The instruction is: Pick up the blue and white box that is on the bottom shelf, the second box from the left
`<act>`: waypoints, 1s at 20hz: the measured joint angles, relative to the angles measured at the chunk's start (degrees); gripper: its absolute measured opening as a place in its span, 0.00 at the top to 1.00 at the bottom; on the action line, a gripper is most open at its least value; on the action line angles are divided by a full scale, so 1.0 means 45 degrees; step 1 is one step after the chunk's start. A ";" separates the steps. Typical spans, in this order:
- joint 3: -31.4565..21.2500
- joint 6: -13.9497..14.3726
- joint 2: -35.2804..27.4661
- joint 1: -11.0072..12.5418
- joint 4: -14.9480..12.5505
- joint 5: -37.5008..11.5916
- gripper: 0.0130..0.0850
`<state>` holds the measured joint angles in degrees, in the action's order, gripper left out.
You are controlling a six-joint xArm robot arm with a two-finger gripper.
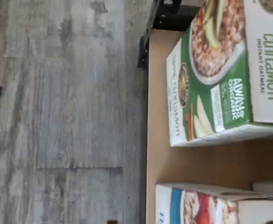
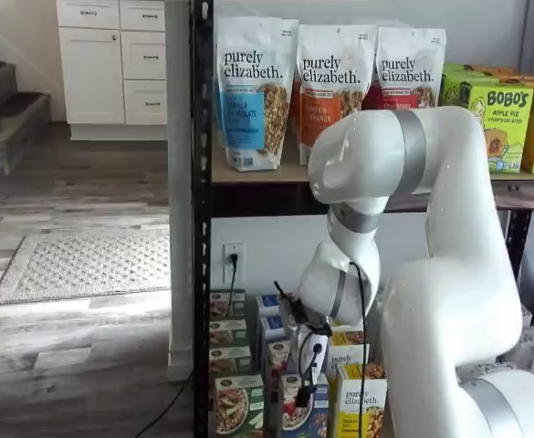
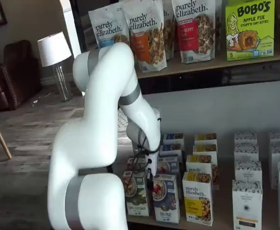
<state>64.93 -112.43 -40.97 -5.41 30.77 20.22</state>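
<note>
The claw hangs low in front of the bottom shelf, its black fingers spread wide with nothing between them. Just below and behind it stands the blue and white box, upright in the front row, untouched. The green-and-white carton stands just beside it, the yellow-and-white carton on its other side. The wrist view shows the wood floor.

Bottom shelf, front row: green-and-white oatmeal carton leftmost; blue and white box just right of it; yellow-and-white carton next right. More cartons stand in rows behind. White robot arm stands before the shelf. Granola pouches on the upper shelf.
</note>
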 joint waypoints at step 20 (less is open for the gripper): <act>0.1602 -0.0405 -0.1283 0.0529 -0.0061 -0.0041 0.00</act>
<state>72.13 -114.25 -46.74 -3.02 30.50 20.04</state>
